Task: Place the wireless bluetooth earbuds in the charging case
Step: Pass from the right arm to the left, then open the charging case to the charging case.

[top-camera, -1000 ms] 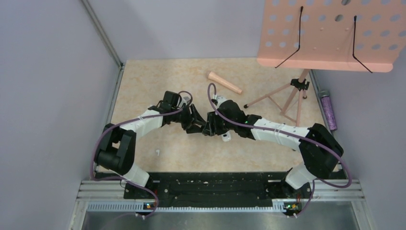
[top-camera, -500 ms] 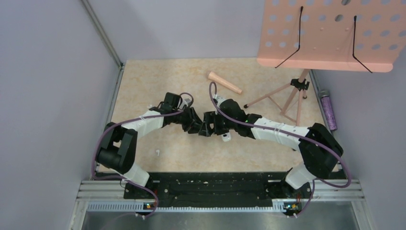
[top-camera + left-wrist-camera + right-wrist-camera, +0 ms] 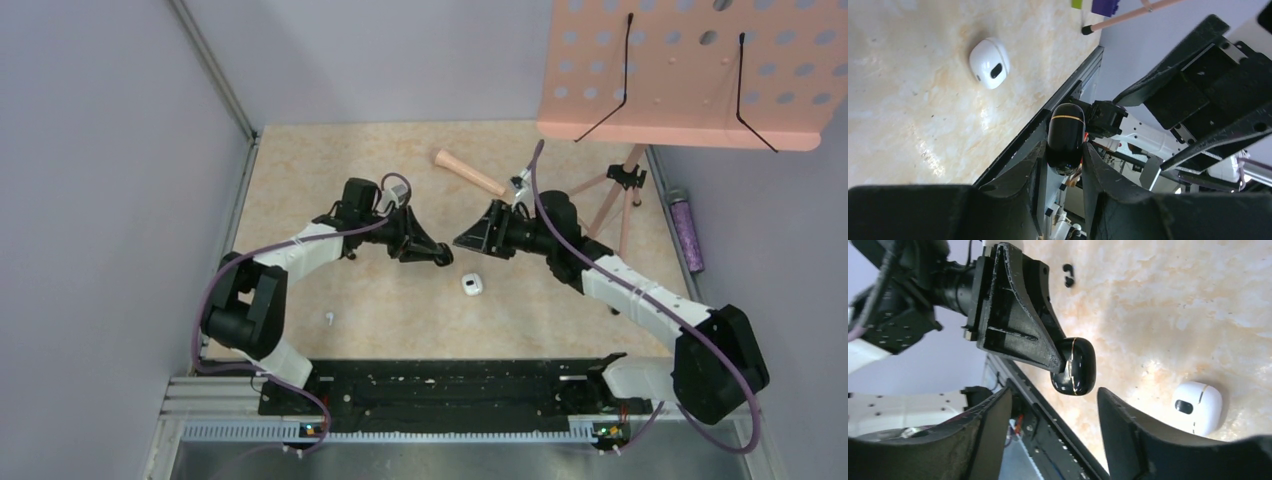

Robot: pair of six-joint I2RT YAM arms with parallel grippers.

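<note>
My left gripper is shut on a glossy black case with a gold seam, held off the table; the same black case shows at the left gripper's tip. My right gripper is open and empty, facing that case from a short way to the right. A white rounded charging case lies shut on the table just below the two grippers, also seen as the white case. One tiny white earbud lies alone near the front left.
A pink tapered stick lies at the back. The pink music stand's tripod stands at the right, with a purple bottle beyond it. A black rail runs along the near edge. A small black clip-like bit lies on the table.
The two grippers were pressed together over the table's middle; the right gripper has opened and swung back to the right, leaving the black case in the left gripper, which closed on it.
</note>
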